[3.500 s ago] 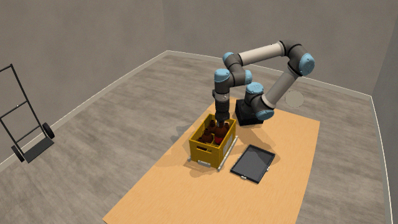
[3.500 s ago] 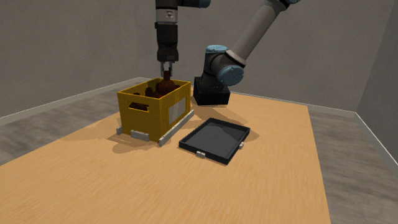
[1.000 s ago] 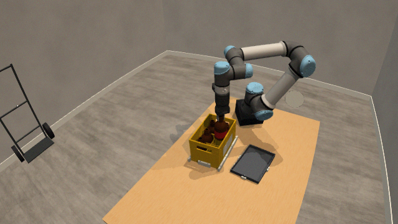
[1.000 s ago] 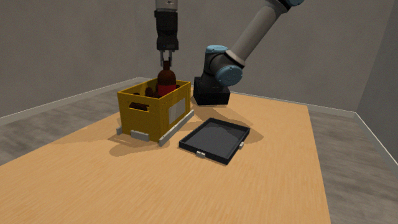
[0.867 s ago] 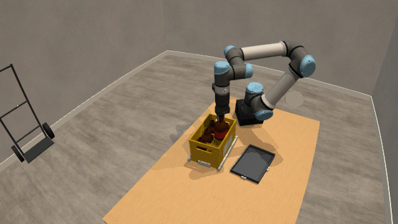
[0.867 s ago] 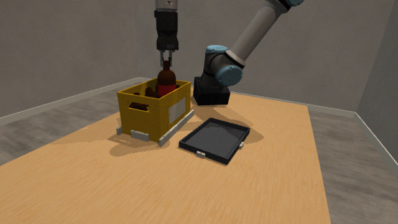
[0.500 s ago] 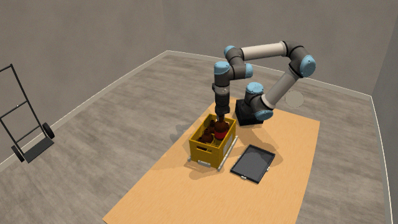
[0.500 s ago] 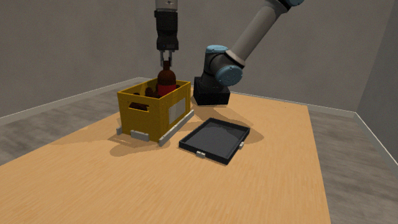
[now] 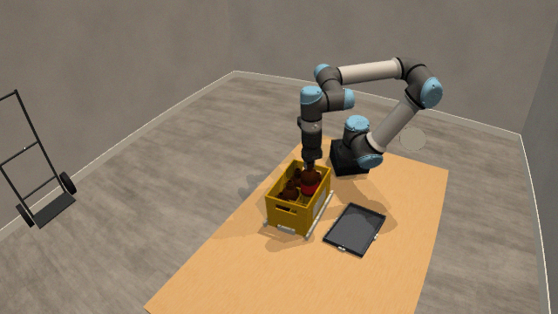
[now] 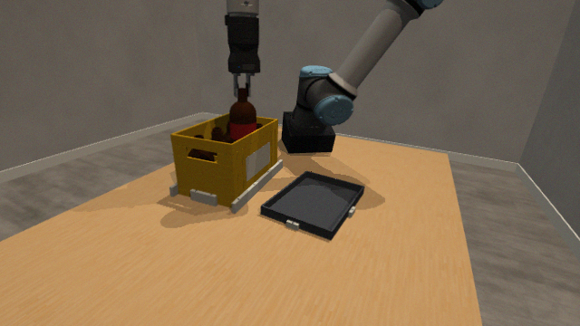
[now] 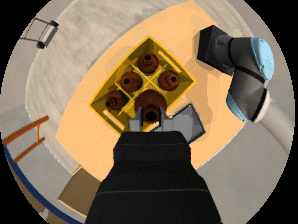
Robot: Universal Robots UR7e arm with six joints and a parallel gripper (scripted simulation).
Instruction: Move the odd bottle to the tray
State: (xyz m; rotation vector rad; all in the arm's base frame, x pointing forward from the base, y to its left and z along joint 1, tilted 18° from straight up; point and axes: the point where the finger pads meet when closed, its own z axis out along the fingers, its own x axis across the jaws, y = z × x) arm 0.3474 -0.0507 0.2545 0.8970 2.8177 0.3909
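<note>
The gripper [image 9: 309, 166] [image 10: 242, 94] [image 11: 150, 112] is clamped on the neck of a bottle [image 9: 309, 180] [image 10: 243, 119] [image 11: 150, 102], upright, partly above the crate [image 9: 285, 218] [image 10: 204, 174] [image 11: 114, 61]. Its red label and the crate's pale panel [image 9: 319, 203] [image 10: 257, 161] show no readable writing. In the exterior view, the tray [image 9: 355, 228] [image 10: 313, 204] [image 11: 199, 122] lies at the crate's four o'clock.

Lifted between the closed fingers of the gripper [image 9: 309, 166] [image 10: 242, 93] [image 11: 151, 117], a brown bottle [image 9: 309, 178] [image 10: 243, 112] [image 11: 150, 101] rises out of the yellow crate [image 9: 283, 219] [image 10: 204, 170] [image 11: 119, 65], its shoulder now well above the rim where it sat lower 3.5 seconds earlier. In the exterior view, the red label [image 9: 309, 188] [image 10: 243, 130], previously hidden behind the crate's wall, has come into sight. The gripper has climbed with the bottle, the forearm [image 9: 368, 71] has swung closer to level, and the blue-capped wrist joint has left the top of the exterior view.
</note>
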